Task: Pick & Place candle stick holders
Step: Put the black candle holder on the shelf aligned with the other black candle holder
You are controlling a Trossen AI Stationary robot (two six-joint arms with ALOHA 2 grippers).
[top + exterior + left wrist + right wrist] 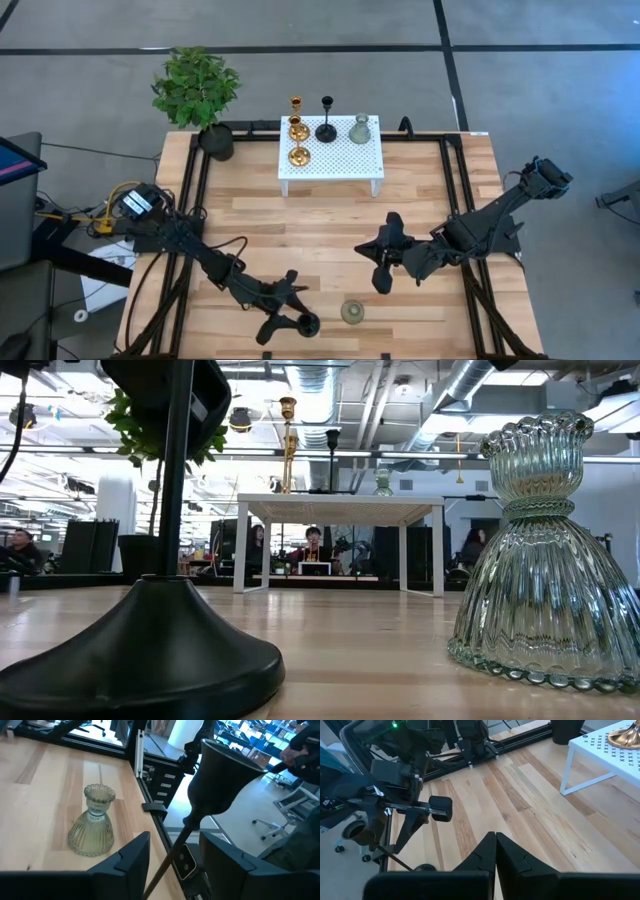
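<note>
From above, my left gripper sits at the near edge of the table, fingers closing around a black candle stick holder, with a grey-green glass holder just to its right and four more holders on the white stand at the far side. Level with the table, the black base stands on the wood, left of the glass one. In my wrist views the left fingers stand apart on either side of the black stem, and my right gripper (mid-table, right) has its fingers pressed together, empty.

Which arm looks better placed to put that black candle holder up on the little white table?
Probably the left. Its gripper is closing around the black holder at the table's near edge, beside the glass holder. The right gripper is shut and empty, though nearer the white table.
</note>
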